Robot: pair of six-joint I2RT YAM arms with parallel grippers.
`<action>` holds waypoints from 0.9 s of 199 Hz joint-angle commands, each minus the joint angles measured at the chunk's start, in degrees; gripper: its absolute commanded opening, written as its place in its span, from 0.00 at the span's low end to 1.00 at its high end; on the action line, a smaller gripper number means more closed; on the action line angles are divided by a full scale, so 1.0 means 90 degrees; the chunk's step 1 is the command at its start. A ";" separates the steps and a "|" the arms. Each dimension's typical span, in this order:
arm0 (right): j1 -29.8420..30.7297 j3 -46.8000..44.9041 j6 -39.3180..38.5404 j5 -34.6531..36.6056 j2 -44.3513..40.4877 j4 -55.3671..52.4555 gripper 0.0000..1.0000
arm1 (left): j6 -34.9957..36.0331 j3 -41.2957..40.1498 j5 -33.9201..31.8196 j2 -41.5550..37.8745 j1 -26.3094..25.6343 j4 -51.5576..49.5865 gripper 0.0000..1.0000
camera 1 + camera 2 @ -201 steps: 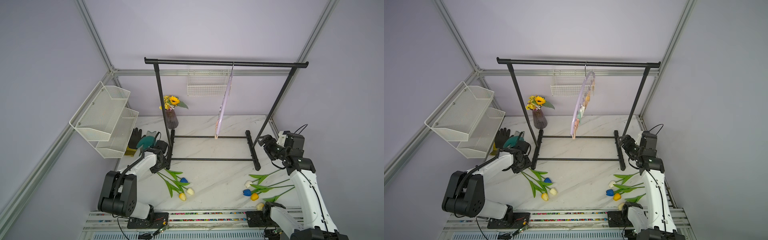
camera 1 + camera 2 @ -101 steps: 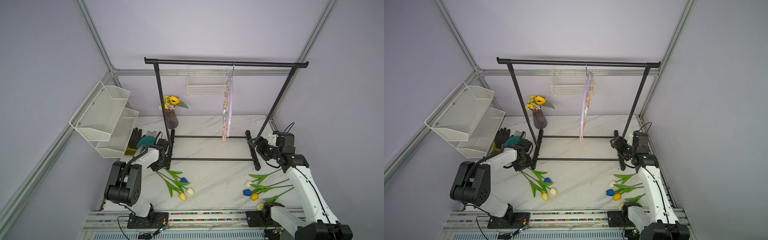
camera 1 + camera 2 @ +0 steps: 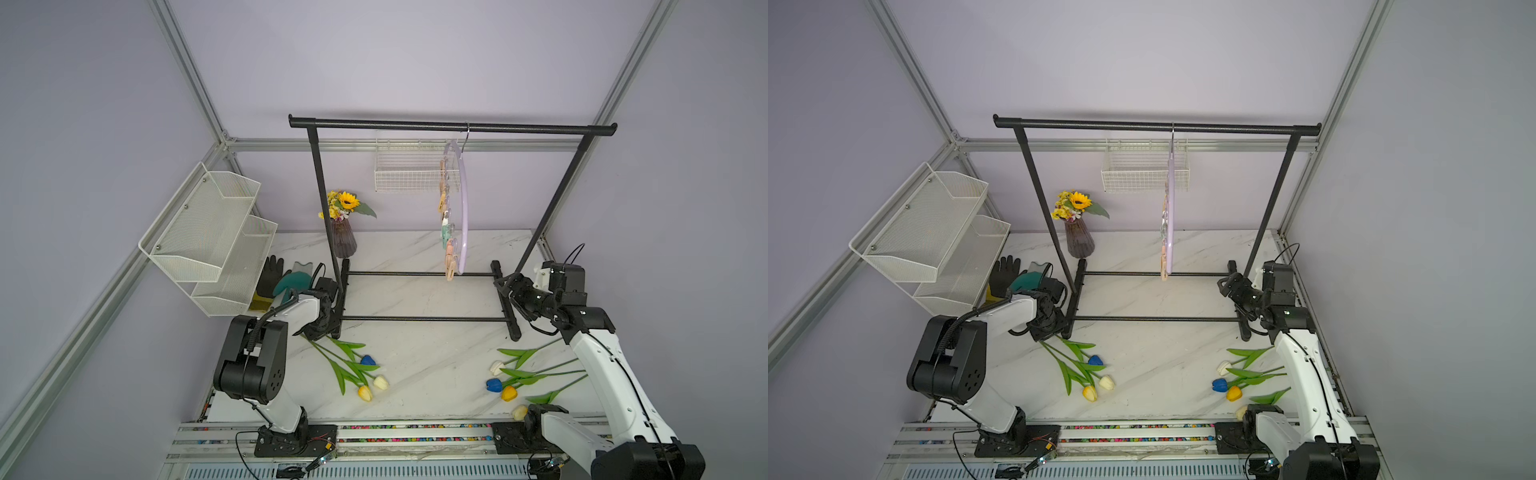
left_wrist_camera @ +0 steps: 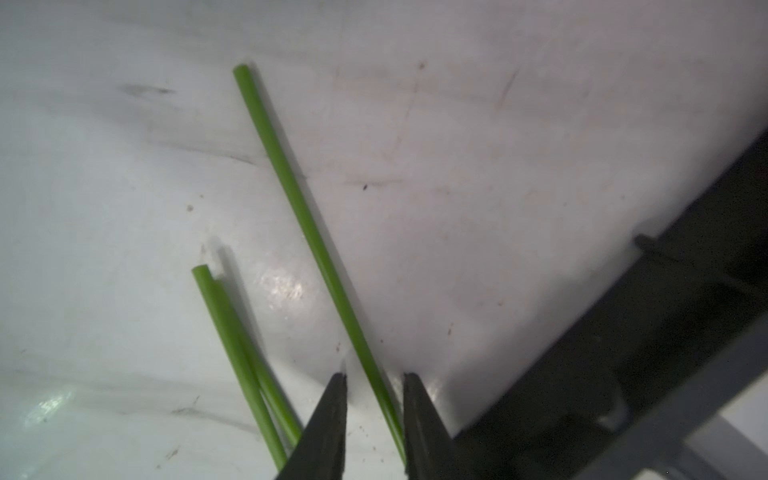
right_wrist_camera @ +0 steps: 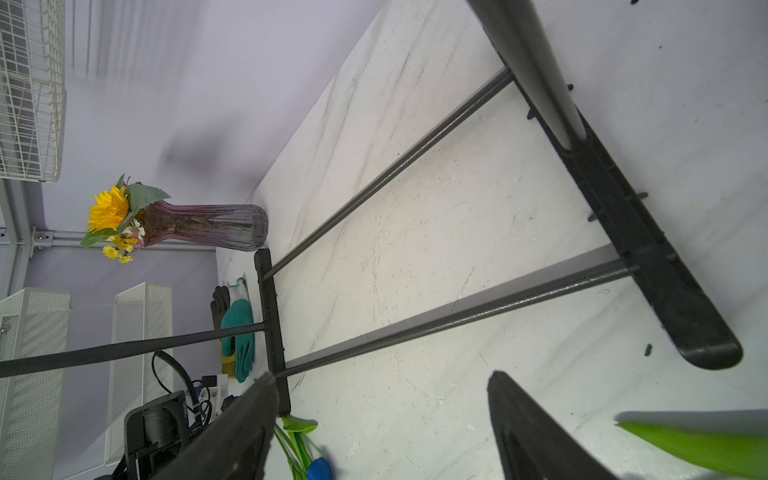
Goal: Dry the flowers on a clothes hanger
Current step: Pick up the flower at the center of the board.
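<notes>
Left wrist view alone shows the left pincer [image 4: 375, 375] parted narrowly astride one flower stem [image 4: 316, 249] on the tabletop [image 4: 498, 166]. Right pincer [image 5: 382, 374] wide apart, empty. Clothes hanger [image 3: 466, 199] hangs on rack [image 3: 415, 125].

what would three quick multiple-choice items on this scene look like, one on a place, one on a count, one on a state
1. Where is the hanger?
A. hooked on the rack
B. flat on the table
C. in the wire basket

2. How many tulip heads are in the bunch nearer the left arm?
A. two
B. three
C. five

3. What state is the right hand in?
A. shut on a stem
B. open and empty
C. holding the hanger

Answers:
1 A, its hook sits over the rack's top bar.
2 B, one blue, one cream, one yellow.
3 B, the right wrist view shows its jaws wide apart with nothing between.
</notes>
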 commanded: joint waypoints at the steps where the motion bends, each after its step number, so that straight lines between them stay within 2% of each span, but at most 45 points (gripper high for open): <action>1: 0.0073 0.0113 -0.0119 0.0066 0.0100 0.0087 0.82 | -0.0049 -0.0101 -0.0031 0.0028 0.0081 0.0117 0.22; 41: 0.0109 0.0219 -0.0129 0.0066 0.0156 0.0082 0.81 | -0.0011 -0.0072 0.0009 0.0024 0.0129 0.0075 0.13; 57: 0.0114 0.0253 -0.0136 0.0052 0.0153 0.0080 0.81 | -0.0113 -0.0034 -0.0119 -0.0115 0.0127 -0.0056 0.06; 101: 0.0133 0.0337 -0.0165 -0.0119 0.0181 0.0130 0.81 | -0.0288 -0.0001 -0.0298 -0.0750 0.0129 -0.0313 0.00; 137: 0.0143 0.0428 -0.0157 -0.0138 0.0116 0.0162 0.81 | -0.0355 0.0263 -0.0460 -0.1397 0.0140 -0.0659 0.00; 158: 0.0179 0.0307 -0.0155 -0.0532 0.0003 0.0569 0.80 | -0.0343 0.0532 -0.0511 -0.1958 0.0149 -0.0877 0.00; 179: 0.0244 -0.0068 -0.0111 -0.1379 -0.0219 0.1588 0.78 | -0.0111 0.0823 -0.0402 -0.2489 0.0149 -0.0898 0.00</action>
